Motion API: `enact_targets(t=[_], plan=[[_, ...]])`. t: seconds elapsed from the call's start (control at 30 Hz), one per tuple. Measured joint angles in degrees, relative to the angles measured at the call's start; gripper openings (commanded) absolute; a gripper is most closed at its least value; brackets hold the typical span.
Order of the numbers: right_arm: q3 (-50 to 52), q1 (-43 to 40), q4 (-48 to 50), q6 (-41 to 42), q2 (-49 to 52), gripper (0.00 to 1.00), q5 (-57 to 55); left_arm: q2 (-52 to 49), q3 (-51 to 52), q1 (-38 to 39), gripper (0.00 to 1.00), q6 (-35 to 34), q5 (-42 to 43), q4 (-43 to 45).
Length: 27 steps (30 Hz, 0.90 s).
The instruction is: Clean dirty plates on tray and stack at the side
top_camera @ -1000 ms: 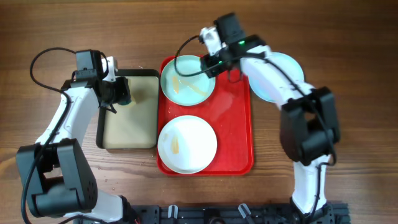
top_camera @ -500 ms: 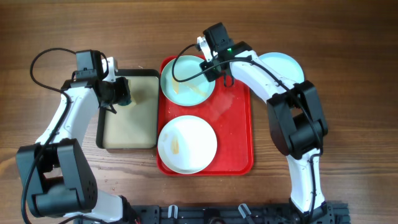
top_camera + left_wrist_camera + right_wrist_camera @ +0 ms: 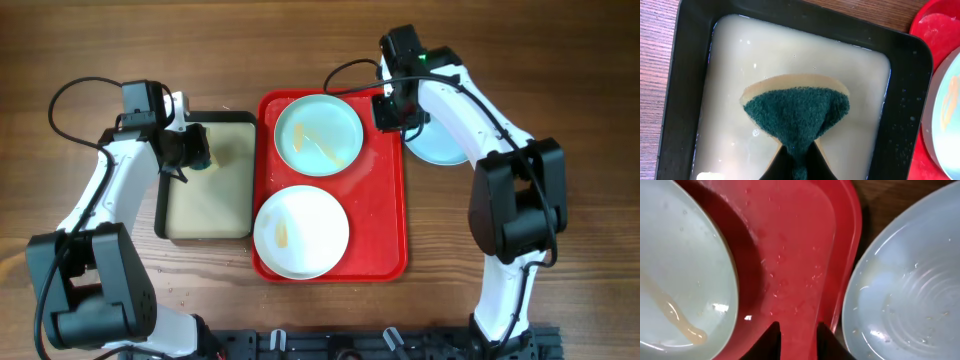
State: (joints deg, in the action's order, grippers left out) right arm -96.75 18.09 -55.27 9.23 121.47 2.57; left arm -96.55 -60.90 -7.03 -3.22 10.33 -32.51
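- Blue plate (image 3: 318, 134) lay smeared on the red tray (image 3: 385, 230); right claw (image 3: 799, 340) hung narrowly parted, empty.
- Left claw (image 3: 795, 167) pinched the green sponge (image 3: 795, 112); scrubbing across the streaks seemed best.

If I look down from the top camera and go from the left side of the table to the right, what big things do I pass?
First the black tray → then the red tray → then the pale blue plate lying on the wood beside it.
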Motion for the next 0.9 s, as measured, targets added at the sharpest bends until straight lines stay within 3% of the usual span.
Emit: enact_targets(t=[0.07, 0.2, 0.33, 0.37, 0.4, 0.43, 0.5, 0.63, 0.9], plan=[[0.33, 0.24, 6.99, -2.23, 0.00, 0.54, 5.05, 0.00, 0.02, 0.00, 0.05, 0.00, 0.00, 0.07], [2.08, 0.70, 13.27, -4.68, 0.00, 0.50, 8.66, 0.00, 0.00, 0.00, 0.05, 0.00, 0.00, 0.00], [11.34, 3.63, 25.27, -6.56, 0.00, 0.36, 8.79, 0.00, 0.00, 0.00, 0.05, 0.00, 0.00, 0.04], [13.18, 4.04, 28.00, -6.80, 0.00, 0.30, 8.76, 0.00, 0.02, 0.00, 0.05, -0.02, 0.00, -0.07], [15.15, 4.24, 31.15, -7.08, 0.00, 0.17, 8.57, 0.00, 0.02, 0.00, 0.05, 0.00, 0.00, -0.02], [16.06, 4.22, 32.52, -6.95, 0.00, 0.13, 8.48, 0.00, 0.00, 0.00, 0.05, 0.00, 0.00, -0.02], [16.22, 4.11, 33.27, -6.93, 0.00, 0.04, 8.11, 0.00, 0.02, 0.00, 0.05, 0.00, 0.00, -0.02], [16.26, 4.11, 31.76, -4.37, -0.94, 0.04, 5.95, 0.00, 0.02, 0.00, 0.05, 0.00, 0.00, 0.00], [16.24, 3.76, 15.43, 1.68, -10.51, 0.04, -3.39, 0.00, 0.02, 0.00, 0.04, 0.00, 0.00, 0.90]])
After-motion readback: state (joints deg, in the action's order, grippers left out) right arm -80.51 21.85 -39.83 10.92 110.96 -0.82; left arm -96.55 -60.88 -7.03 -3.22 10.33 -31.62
